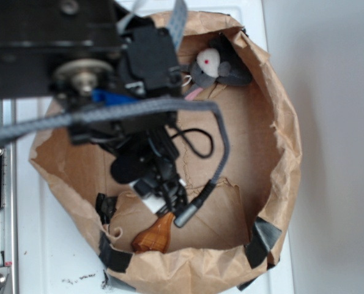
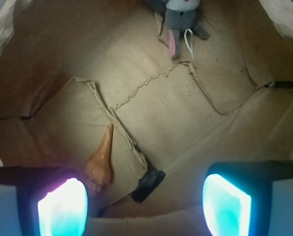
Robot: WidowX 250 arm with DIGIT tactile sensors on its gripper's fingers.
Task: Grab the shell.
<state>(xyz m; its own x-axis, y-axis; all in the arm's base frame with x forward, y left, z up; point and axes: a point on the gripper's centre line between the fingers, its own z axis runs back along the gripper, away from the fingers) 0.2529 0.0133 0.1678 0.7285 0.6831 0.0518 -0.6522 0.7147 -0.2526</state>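
Note:
The shell [image 1: 155, 235] [image 2: 101, 161] is glossy orange-brown and lies on the floor of a brown paper bag near its front wall. In the wrist view its pointed tip faces away from me and its wide end lies just above the left pad [image 2: 62, 209]. My gripper [image 1: 164, 195] [image 2: 144, 209] hangs over the bag floor, just above and behind the shell. It is open, with a wide gap between the glowing pads and only paper between them. The shell sits at the left side of that gap, touching neither pad.
A grey plush toy [image 1: 217, 66] [image 2: 181, 14] with a white face lies at the bag's far side. The crumpled paper bag wall [image 1: 286, 141] rings the workspace. Black tape [image 2: 148, 186] patches the floor and rim [image 1: 262, 241]. A grey cable [image 1: 221, 147] loops off the arm.

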